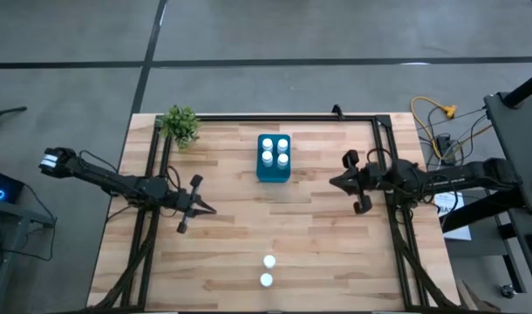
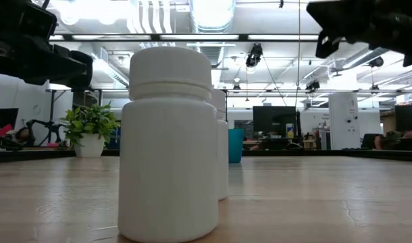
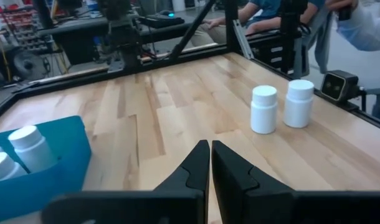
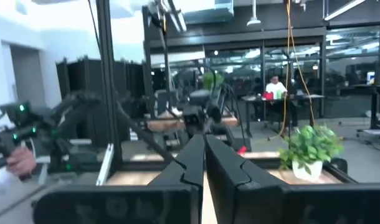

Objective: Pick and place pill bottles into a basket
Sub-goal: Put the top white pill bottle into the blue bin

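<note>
The task looks about two-thirds done. On the wooden desk (image 1: 318, 235), the teal-blue basket (image 1: 274, 173) near the far edge holds four pill bottles (image 1: 275, 152), while two more pill bottles (image 1: 268, 270) stand upright near the front edge, just beside each other. The left end effector (image 1: 207, 208) and right end effector (image 1: 339, 182) hover empty, fingers together. Each bottle is a small white cylinder with a round white cap.

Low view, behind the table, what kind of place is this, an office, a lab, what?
Most likely an open-plan robotics lab or workshop: exposed ceiling ducts and strip lights overhead, desks with dark monitors across the room, and in the right wrist view a person seated at a workbench.
</note>
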Robot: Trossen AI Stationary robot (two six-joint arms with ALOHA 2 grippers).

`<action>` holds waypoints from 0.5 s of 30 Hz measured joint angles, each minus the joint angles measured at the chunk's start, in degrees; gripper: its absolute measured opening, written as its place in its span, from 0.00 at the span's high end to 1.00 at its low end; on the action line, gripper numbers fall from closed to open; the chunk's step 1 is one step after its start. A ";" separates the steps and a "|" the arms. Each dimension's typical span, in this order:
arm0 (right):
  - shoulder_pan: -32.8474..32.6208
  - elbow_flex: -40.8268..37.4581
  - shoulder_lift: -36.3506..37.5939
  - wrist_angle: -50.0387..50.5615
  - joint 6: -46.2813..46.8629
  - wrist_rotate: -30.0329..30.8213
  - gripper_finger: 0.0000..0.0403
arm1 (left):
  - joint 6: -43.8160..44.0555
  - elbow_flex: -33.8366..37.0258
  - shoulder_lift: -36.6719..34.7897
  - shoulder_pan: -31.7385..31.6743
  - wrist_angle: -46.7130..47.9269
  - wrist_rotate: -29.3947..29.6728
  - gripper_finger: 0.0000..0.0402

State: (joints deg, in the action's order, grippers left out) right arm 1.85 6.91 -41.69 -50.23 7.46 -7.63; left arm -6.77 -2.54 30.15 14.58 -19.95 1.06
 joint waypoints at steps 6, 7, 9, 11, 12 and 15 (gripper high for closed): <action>0.00 2.17 -0.61 0.88 -0.83 0.06 0.98 | 0.03 -0.53 -0.50 -0.01 -0.15 0.06 1.00; 0.00 2.30 -0.83 0.81 -0.83 0.08 0.98 | 0.05 -0.53 -0.67 -0.01 -0.05 0.05 1.00; 0.00 2.34 -0.87 1.04 -0.70 0.08 0.98 | 0.35 -0.53 -0.82 -0.01 -0.06 0.04 1.00; -0.01 2.34 -0.79 1.24 -0.77 -0.09 0.98 | 0.40 -0.53 -0.82 -0.04 -0.03 0.79 1.00; -0.08 2.34 -0.79 1.56 -0.94 -0.16 0.98 | 0.40 -0.53 -0.82 -0.19 0.00 1.54 1.00; -0.09 2.34 -0.83 2.07 -1.46 -0.36 0.98 | 0.28 -0.53 -0.47 -1.15 0.00 5.02 1.00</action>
State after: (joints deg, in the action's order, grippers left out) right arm 1.76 9.26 -42.52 -48.16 6.00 -7.99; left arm -6.49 -3.07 29.68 13.43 -19.95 6.08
